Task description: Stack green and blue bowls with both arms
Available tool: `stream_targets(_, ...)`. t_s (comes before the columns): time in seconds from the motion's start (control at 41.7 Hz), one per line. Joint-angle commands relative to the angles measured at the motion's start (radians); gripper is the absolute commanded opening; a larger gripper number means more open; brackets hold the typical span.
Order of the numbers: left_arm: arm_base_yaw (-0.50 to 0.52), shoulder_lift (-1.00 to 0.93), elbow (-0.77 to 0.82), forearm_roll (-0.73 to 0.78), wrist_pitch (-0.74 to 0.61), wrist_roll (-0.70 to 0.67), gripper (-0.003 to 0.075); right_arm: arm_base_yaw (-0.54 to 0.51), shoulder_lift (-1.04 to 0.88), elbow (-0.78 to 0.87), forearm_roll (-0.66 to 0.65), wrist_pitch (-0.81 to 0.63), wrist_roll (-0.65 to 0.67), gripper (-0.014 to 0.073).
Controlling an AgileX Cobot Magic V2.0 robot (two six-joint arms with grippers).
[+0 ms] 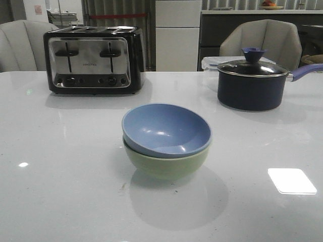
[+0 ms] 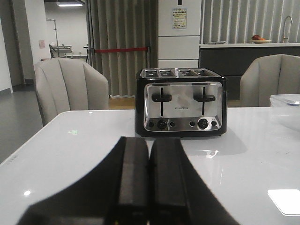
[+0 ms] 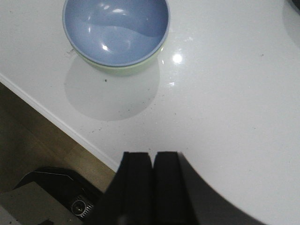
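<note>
The dusty blue bowl (image 1: 166, 129) sits nested inside the pale green bowl (image 1: 166, 166) in the middle of the white table (image 1: 60, 166). The stack also shows in the right wrist view, the blue bowl (image 3: 116, 29) over a sliver of the green bowl (image 3: 126, 69). My right gripper (image 3: 153, 157) is shut and empty, well apart from the stack, near the table's front edge. My left gripper (image 2: 148, 143) is shut and empty, well above the table, facing the toaster. Neither arm shows in the front view.
A chrome and black toaster (image 1: 93, 60) stands at the back left, also in the left wrist view (image 2: 180, 103). A dark lidded saucepan (image 1: 252, 83) with a blue handle stands at the back right, a clear container behind it. Chairs stand beyond the table. The floor (image 3: 42, 140) lies past the table edge.
</note>
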Motion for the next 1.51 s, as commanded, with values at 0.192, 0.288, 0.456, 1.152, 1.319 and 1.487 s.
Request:
stream_targets(0.192,-0.003,-0.02,0.005,0.0,-0.085,-0.001,0.0094,-0.003,-0.007,-0.028,0.004,-0.056,-0.012,0.0029)
stream_targets(0.288,-0.003,-0.02,0.005,0.0,-0.085,-0.001,0.0094,-0.003,-0.007,-0.028,0.004,-0.056,-0.012,0.0029)
stream_targets(0.456,-0.003,-0.02,0.005,0.0,-0.085,-0.001,0.0094,-0.004,-0.023,-0.024,0.004,-0.055,-0.012,0.0029)
stream_targets(1.152,-0.003,-0.02,0.005,0.0,-0.085,-0.001,0.0094,-0.429,-0.753,0.611,-0.008,-0.619,-0.012,0.0029)
stream_targets(1.319,-0.003,-0.02,0.005,0.0,-0.085,-0.001,0.0094,-0.433,-0.832,0.674,-0.008,-0.648,-0.012,0.0029)
stream_targets(1.487,-0.003,-0.019,0.005,0.0,-0.085,-0.001,0.0094,-0.433,-0.823,0.674,-0.008,-0.658,-0.012,0.0029)
